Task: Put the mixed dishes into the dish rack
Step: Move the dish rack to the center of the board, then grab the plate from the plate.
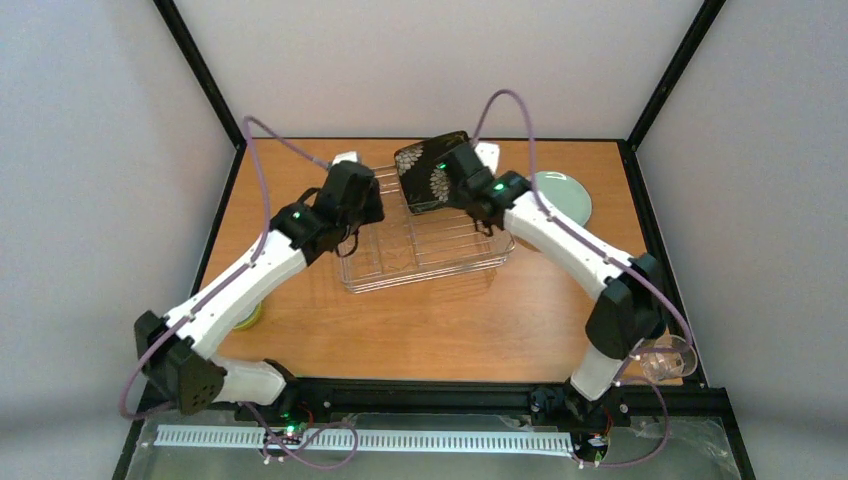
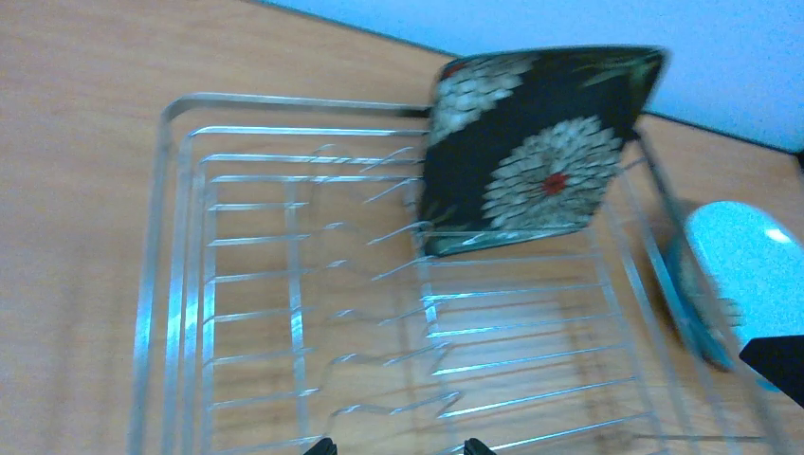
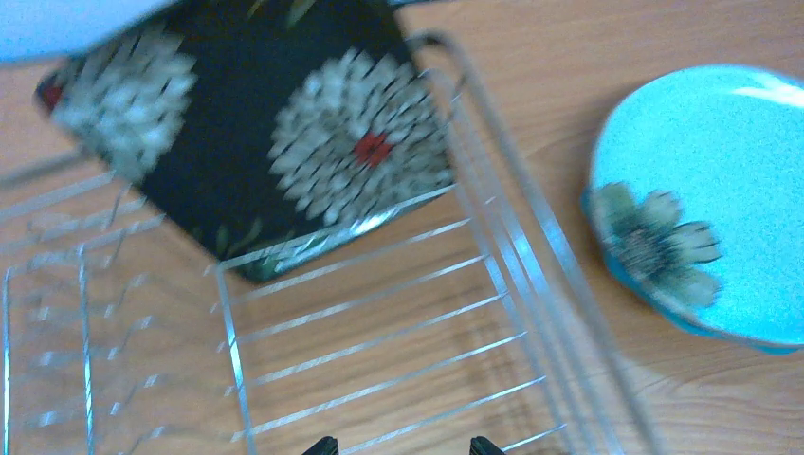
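The black square floral plate [image 1: 432, 172] stands tilted at the far end of the silvery wire dish rack [image 1: 372, 285]. Left pincer [image 2: 398, 447] and right pincer [image 3: 403, 445] both gape wide, gripping nothing. I'd back them off straight, not brushing the plate. Blur hides which tines [image 2: 403, 230] catch its lower edge; only pincer tips show.

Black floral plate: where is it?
Top view: the black floral plate leans at the far end of the dish rack, pale mint plate outside to its right.
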Controlling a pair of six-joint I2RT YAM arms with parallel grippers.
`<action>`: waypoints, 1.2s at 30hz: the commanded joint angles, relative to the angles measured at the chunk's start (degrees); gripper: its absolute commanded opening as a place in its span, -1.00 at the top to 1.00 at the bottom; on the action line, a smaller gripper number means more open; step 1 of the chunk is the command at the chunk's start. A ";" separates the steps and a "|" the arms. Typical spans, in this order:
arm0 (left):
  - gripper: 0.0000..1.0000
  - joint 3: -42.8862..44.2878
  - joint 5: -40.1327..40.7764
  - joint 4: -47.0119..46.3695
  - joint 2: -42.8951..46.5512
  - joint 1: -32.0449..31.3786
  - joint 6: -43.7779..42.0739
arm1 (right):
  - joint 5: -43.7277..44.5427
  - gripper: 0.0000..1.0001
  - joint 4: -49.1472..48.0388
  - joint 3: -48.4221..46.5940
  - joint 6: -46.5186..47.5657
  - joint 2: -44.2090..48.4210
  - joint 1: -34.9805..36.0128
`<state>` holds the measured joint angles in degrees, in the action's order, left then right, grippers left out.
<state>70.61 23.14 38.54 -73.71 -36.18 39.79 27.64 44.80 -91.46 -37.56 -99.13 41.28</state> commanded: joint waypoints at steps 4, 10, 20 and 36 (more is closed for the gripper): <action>-0.49 20.18 -12.08 -3.47 -16.97 -0.36 -7.75 | -0.46 -0.66 -2.04 3.11 -0.30 8.48 -13.85; -0.49 43.72 -20.95 0.51 -34.46 -0.99 -9.57 | -7.48 -0.68 -10.44 12.12 -1.10 12.17 -24.79; -0.49 69.35 -34.02 1.14 -56.71 -1.68 -11.43 | -12.25 -0.68 -16.08 21.15 -3.34 13.07 -37.25; -0.50 65.70 -39.53 -8.92 -62.61 -2.15 -7.13 | -16.96 -0.69 -23.59 28.44 -4.54 12.25 -49.10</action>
<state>136.09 -14.68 33.91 -137.40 -37.67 31.33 12.47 24.36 -63.96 -41.23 -86.59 -6.28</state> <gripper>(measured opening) 0.746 0.842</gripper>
